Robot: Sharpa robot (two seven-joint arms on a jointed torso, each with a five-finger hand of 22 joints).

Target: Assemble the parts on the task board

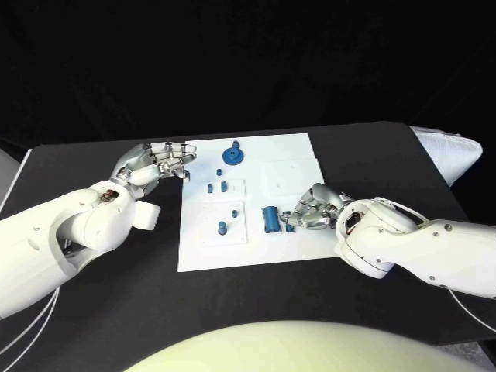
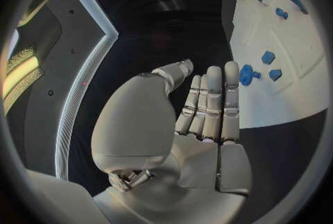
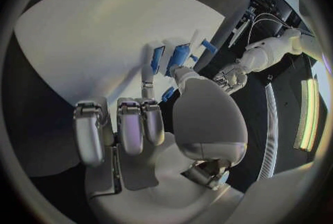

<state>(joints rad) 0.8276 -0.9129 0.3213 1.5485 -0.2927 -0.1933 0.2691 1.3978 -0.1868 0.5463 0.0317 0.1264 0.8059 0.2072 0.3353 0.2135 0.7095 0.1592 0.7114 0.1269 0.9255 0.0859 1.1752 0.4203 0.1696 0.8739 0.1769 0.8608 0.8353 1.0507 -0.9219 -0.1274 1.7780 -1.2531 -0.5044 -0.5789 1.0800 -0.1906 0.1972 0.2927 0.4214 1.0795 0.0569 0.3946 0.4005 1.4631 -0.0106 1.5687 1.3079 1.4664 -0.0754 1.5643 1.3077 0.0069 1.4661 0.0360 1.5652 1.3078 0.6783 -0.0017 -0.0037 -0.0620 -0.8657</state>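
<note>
right hand (image 1: 313, 208), fingers curled at a long blue part (image 1: 271, 218) on the task board (image 1: 273, 256), its long axis along the board's length; left hand (image 1: 159, 161), spread and empty, farther off.

Pretty chunky glossy white arms, left arm (image 1: 47, 236) and right arm (image 1: 449, 252), ending in silver segmented hands, left hand (image 1: 159, 161) and right hand (image 1: 313, 208), thin white cables trailing underneath.

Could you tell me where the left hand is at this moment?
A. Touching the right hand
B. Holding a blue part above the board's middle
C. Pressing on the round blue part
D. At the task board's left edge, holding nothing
D: the left hand sits by the left edge of the task board, and the left wrist view shows its fingers straight with nothing in them.
</note>
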